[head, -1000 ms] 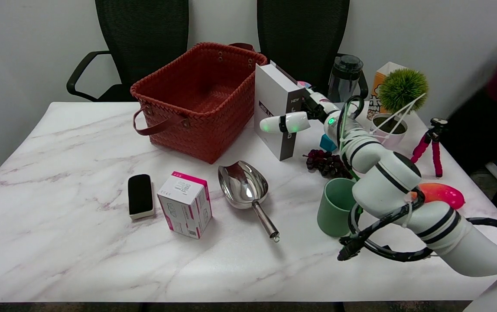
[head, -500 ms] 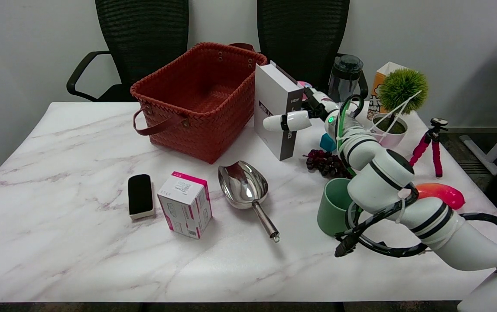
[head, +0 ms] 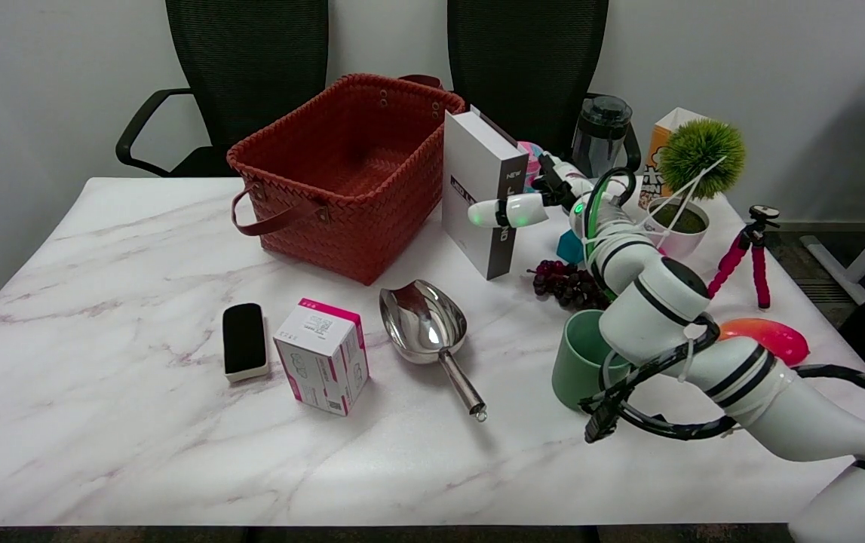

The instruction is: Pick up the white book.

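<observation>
Grasping stage: the right hand (head: pixel 534 197) sits at the spine edge of the tall white book with a black spine (head: pixel 477 188), which stands upright on the marble-patterned worktop (head: pixel 138 422), just beside the woven red basket (head: pixel 345 170). One white finger lies across the spine; whether the fingers (head: pixel 507 212) already clamp the book cannot be told. A sound grip needs opposing pressure on both covers, then a straight vertical lift, clear of the dark grape cluster (head: pixel 566 280) nearby.

Hand (head: pixel 534 197) slightly rightward along book (head: pixel 477 188)
</observation>
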`<action>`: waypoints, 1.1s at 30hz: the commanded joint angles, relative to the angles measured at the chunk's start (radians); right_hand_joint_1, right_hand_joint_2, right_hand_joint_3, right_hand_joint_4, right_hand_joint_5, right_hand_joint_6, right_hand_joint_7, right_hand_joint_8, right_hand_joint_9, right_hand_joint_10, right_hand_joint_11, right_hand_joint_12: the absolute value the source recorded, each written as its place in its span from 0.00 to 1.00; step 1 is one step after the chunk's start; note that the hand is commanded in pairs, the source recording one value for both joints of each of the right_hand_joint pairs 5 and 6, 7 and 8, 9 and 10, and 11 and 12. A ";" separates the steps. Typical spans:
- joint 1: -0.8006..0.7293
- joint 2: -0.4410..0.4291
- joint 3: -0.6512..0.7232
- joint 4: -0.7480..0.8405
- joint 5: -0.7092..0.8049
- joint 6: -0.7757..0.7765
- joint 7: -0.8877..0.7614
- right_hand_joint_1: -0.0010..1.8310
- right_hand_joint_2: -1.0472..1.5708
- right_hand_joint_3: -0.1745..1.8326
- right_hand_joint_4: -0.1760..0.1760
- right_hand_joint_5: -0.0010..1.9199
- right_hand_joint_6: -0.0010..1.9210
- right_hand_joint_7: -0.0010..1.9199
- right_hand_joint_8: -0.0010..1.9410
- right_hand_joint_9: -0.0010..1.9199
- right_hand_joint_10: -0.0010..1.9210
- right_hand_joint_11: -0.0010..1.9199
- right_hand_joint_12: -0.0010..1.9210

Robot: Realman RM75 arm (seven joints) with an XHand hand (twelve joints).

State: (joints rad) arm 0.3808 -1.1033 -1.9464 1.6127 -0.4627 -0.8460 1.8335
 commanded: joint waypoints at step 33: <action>0.042 -0.062 -0.030 -0.082 -0.124 0.018 0.051 0.59 0.54 0.47 0.50 0.01 0.01 0.27 0.26 0.29 0.29 0.18 0.18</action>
State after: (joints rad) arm 0.4315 -1.1581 -1.9714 1.5182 -0.5308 -0.8257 1.8815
